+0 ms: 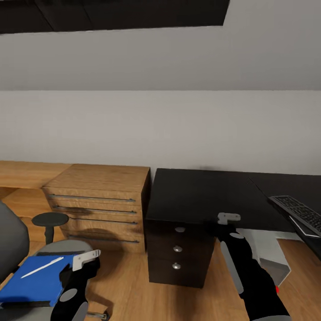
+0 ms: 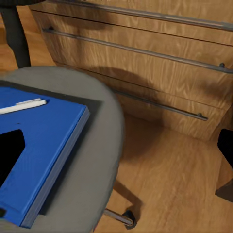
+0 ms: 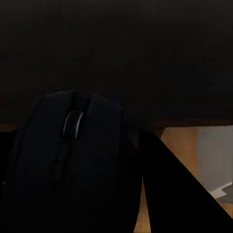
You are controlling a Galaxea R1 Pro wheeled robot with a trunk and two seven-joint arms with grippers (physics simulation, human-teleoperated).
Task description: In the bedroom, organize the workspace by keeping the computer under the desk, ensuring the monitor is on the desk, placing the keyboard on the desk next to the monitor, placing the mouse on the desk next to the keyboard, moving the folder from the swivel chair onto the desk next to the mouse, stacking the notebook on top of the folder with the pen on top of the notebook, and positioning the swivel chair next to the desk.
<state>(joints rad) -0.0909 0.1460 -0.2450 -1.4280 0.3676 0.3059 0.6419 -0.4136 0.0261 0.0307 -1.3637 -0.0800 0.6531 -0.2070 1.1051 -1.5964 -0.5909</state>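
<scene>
One blue folder (image 1: 33,281) on one swivel chair (image 1: 11,236), one keyboard (image 1: 298,213), right pincer (image 1: 228,219) gripping one mouse (image 3: 73,165), left pincer (image 1: 84,258) unclear.

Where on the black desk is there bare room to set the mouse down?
The desk top is bare from its left edge, beside the wooden drawer unit, across to the keyboard at the right. The right gripper with the mouse is at its front edge.

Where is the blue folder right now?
The blue folder lies flat on the grey swivel chair's seat, low on the left of the head view, beside the left end effector. A white pen rests on top of it.
</scene>
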